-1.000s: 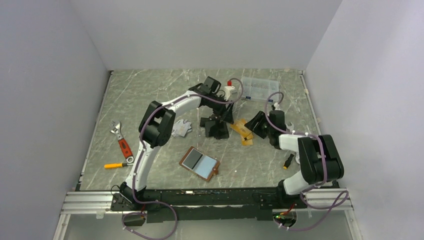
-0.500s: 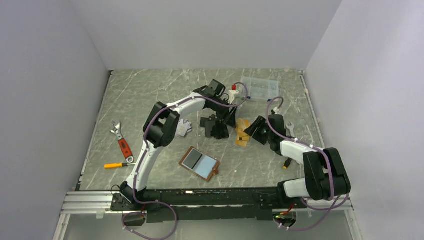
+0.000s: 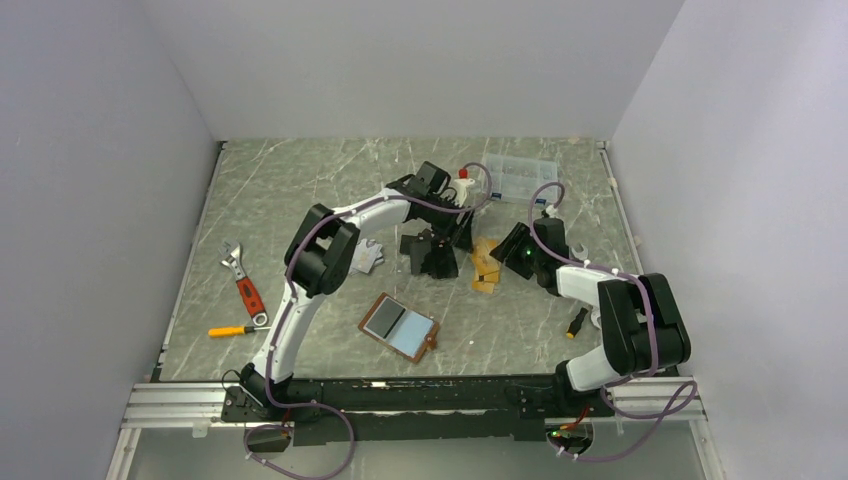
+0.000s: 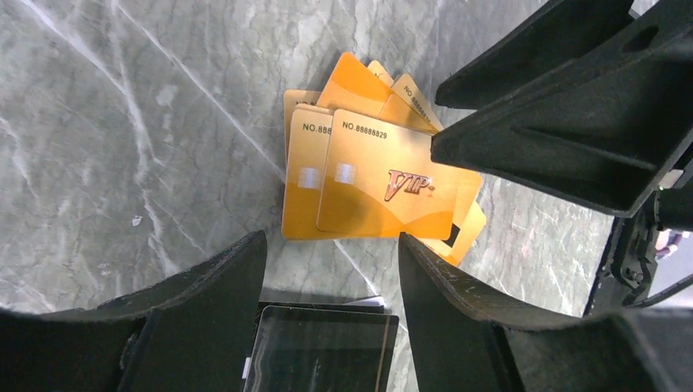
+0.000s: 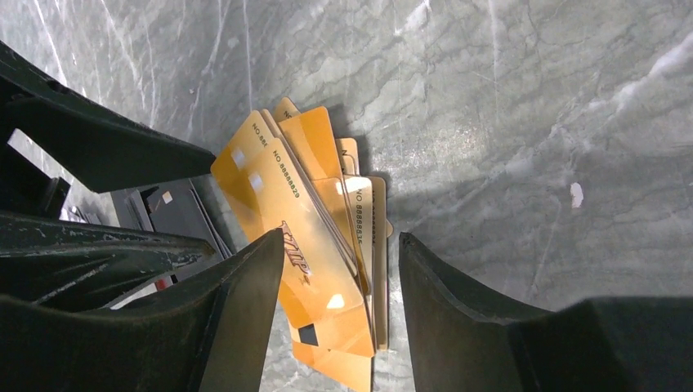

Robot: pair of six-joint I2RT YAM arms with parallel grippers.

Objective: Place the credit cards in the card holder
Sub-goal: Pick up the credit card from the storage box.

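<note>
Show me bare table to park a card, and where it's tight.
Freest: the back-left table, between the left wall and the left arm, behind the wrench. Also the near strip between the card holder and the right arm's base. Crowded: the centre, where the left gripper and right gripper hang open over the orange cards, near the black cards and clear box.

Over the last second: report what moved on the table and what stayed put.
The orange cards went from a slanted fan to a tighter pile, apparently nudged together. The right pincer edged left toward them. The left pincer barely moved, and its arm's elbow shifted slightly right. Nothing was gripped or let go. The wallet, wrench, screwdriver and box stayed put.
</note>
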